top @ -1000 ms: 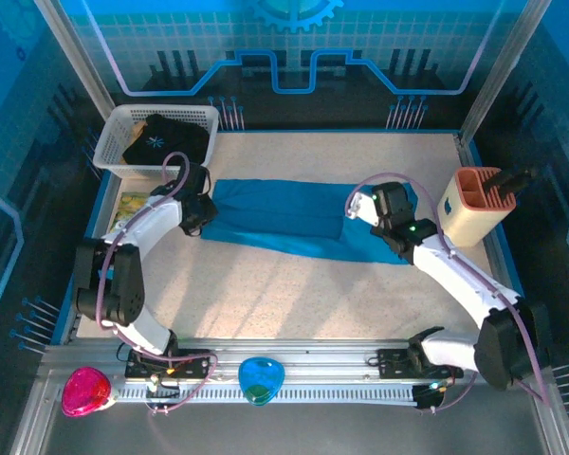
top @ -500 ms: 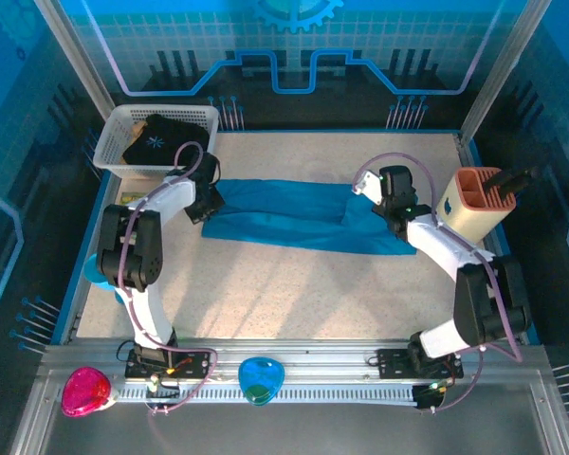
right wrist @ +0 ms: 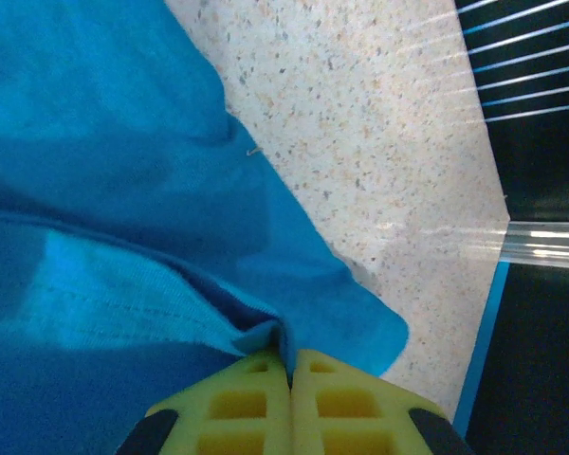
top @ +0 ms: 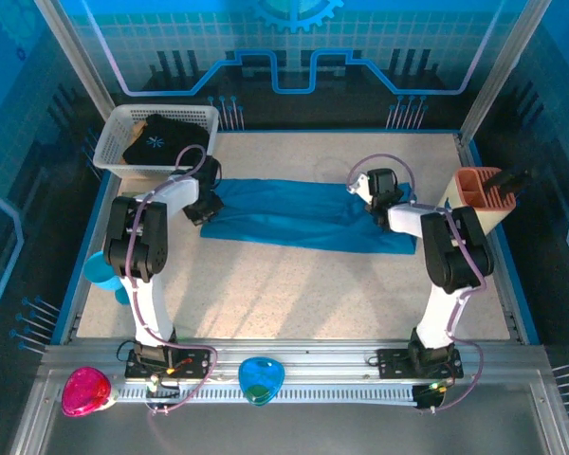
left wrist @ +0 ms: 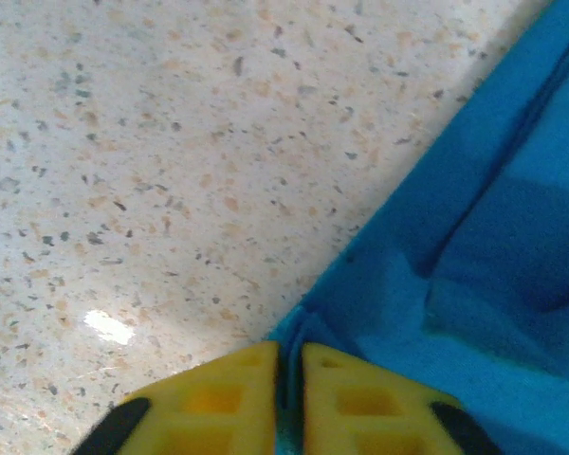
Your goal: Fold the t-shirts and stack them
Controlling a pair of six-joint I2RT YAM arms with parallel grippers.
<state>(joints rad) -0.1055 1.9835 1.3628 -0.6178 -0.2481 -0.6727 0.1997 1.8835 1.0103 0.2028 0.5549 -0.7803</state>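
The black soft cloth t-shirt with a pale starburst print [top: 157, 142] lies in a white plastic slatted basket [top: 108, 150] just beyond the left gripper [top: 199, 212]. That gripper's yellow fingers [left wrist: 229, 396] are pinched narrow on the left edge of the plain teal-blue cloth t-shirt [top: 294, 216]. The shirt stretches rightward over the speckled table [top: 294, 284] to the right gripper [top: 368, 195], which is clamped tight on the shirt's far end

Robot lab cell, speckled table [top: 284, 284], blue-lit glass-panel enclosure [top: 74, 59], aluminium mounting rail [top: 313, 365], printed gear backdrop [top: 294, 11]
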